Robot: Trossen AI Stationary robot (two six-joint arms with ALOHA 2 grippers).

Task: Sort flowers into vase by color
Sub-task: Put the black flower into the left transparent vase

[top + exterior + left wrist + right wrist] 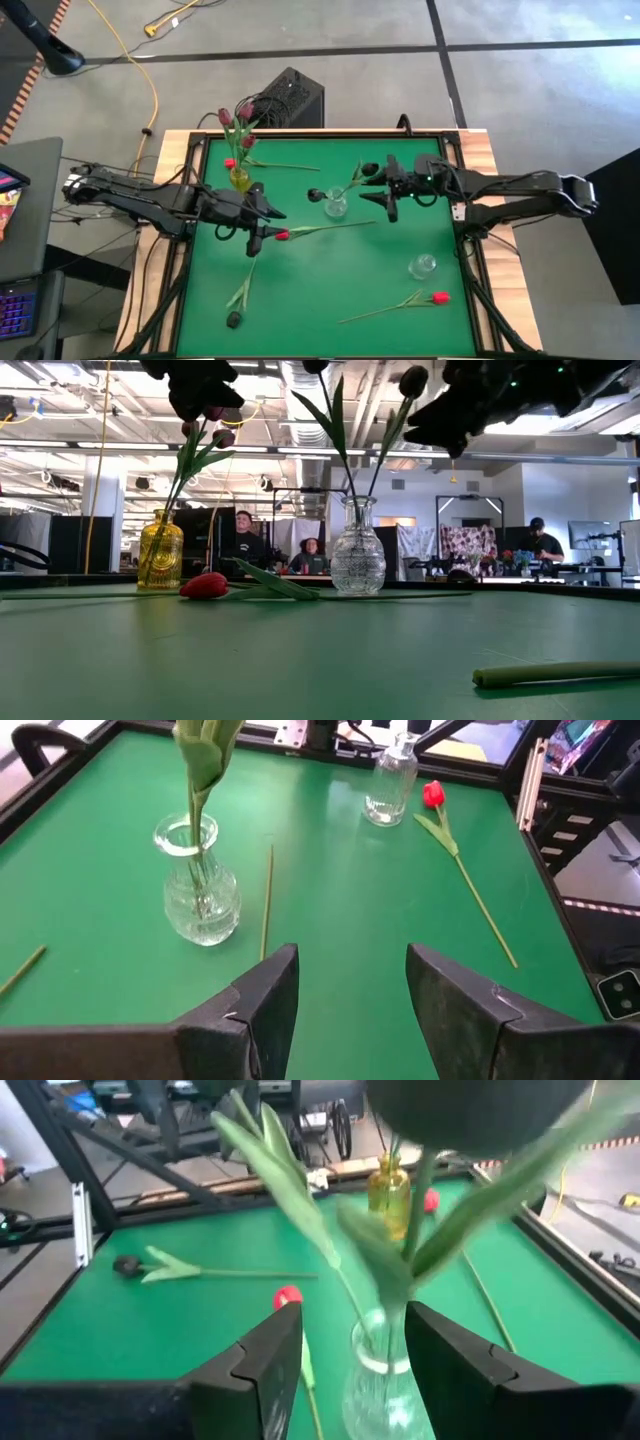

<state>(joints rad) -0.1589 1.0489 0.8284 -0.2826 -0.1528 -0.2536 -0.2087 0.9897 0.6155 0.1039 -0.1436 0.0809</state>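
My left gripper (262,222) hangs with fingers released above the red tulip (283,236) lying mid-table at center frame, and my right gripper (375,186), also released, hovers so close to the clear vase (336,205) that a swing could topple it.

Dark jointed arms, black cables, wedge-shaped claw fingers (262,1010).

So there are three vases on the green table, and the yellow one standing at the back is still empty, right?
Not empty. The low view shows the yellow vase already holding tulips, and the high view agrees. There are indeed three vases on the green table.
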